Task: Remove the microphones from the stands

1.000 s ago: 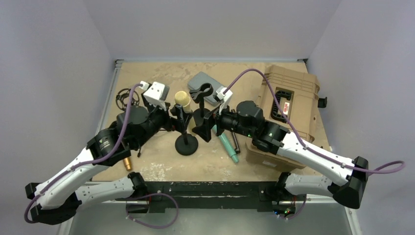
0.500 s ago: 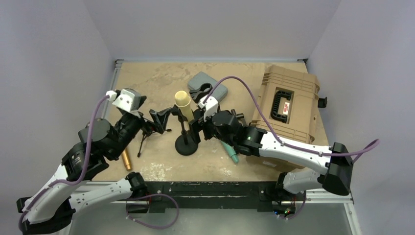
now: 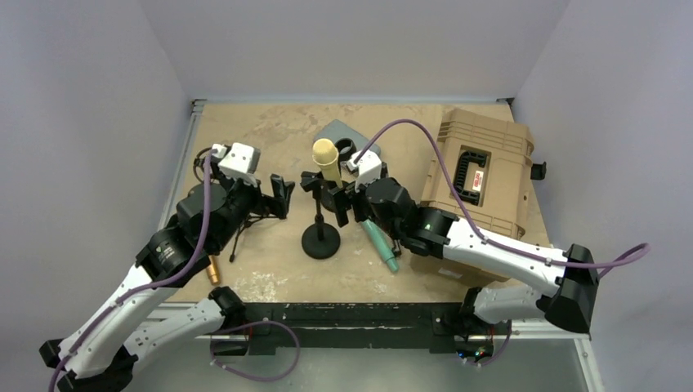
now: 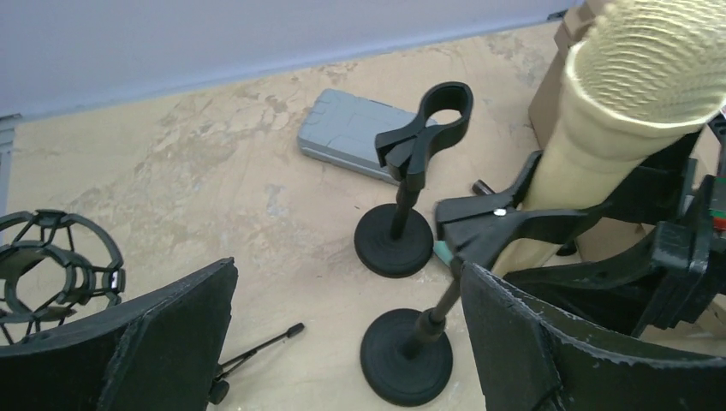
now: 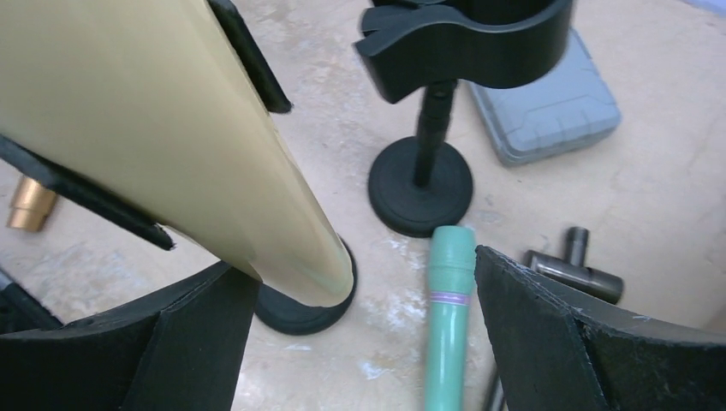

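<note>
Top external view: cream microphone (image 3: pixel 325 154) seated in the clip of the nearer desk stand (image 3: pixel 321 242), mid-desk, long axis steeply upright, head up and to the far side, tail slanting down toward the right arm. Right gripper (image 3: pixel 345 204) just beside the tail; left gripper (image 3: pixel 280 194) a little apart on the stand's other side, so the right arm is the nearer. Teal microphone (image 3: pixel 381 243) lying loose on the desk (image 3: pixel 270 131); tan case (image 3: pixel 478 175) at the right. Left wrist view: left fingers (image 4: pixel 171 342) spread wide, holding nothing; microphone (image 4: pixel 633 103) up at the picture's right, outside their gap; empty second stand (image 4: pixel 396 244) and grey case (image 4: pixel 351 137) beyond. Right wrist view: right fingers (image 5: pixel 582 342) spread wide, the microphone's (image 5: pixel 171 128) tail end hanging between them, close to the finger at the picture's left, not clamped; a pull along the body's axis looks the likely release. Against half a second ago: the left arm has swung in toward the stand, the stand's base sits slightly further right, and the microphone's head lies further toward the far side.
</note>
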`<state>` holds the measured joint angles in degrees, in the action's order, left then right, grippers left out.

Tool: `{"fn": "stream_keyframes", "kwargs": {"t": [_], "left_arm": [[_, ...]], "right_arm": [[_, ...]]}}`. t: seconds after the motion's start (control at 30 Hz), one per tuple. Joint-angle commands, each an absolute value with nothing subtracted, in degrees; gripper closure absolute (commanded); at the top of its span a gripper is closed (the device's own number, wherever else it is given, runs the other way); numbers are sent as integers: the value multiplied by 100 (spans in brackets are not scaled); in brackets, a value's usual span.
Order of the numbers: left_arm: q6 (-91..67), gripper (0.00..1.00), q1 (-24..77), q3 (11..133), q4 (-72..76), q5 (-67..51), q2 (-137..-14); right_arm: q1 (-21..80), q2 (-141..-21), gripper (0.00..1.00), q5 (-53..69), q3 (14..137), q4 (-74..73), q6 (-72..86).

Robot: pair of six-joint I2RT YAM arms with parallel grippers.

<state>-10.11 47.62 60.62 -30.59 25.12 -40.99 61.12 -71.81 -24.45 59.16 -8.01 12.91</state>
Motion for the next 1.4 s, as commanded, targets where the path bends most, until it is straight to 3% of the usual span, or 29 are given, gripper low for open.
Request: {"fn": "stream_keyframes", "kwargs": {"t": [0.0, 0.27, 0.7, 0.9, 1.2, 1.37], "left_arm": [[-1475, 0, 4074, 6026, -2860, 1518, -3841], [-1424, 0, 3835, 5902, -2733, 1046, -3670], [-1428, 0, 3822, 5458, -2437, -98, -3296], [-1318, 0, 3816, 5344, -2320, -1073, -3284], [-1217, 3, 3846, 5638, -1923, -2051, -4420], [-850, 8, 4386, 5848, -1892, -1478, -4937]], "right_arm": [[5781, -6824, 8, -2616, 5988, -1074, 1027], [5634, -6056, 3, -661, 6278, -1004, 663], [5634, -6757, 7, -652, 7830, -1012, 274], [5634, -7132, 13, -837, 8143, -1097, 80], [5634, -7171, 25, -973, 7991, -872, 54], [5633, -7218, 33, -913, 7996, -824, 68]]}}
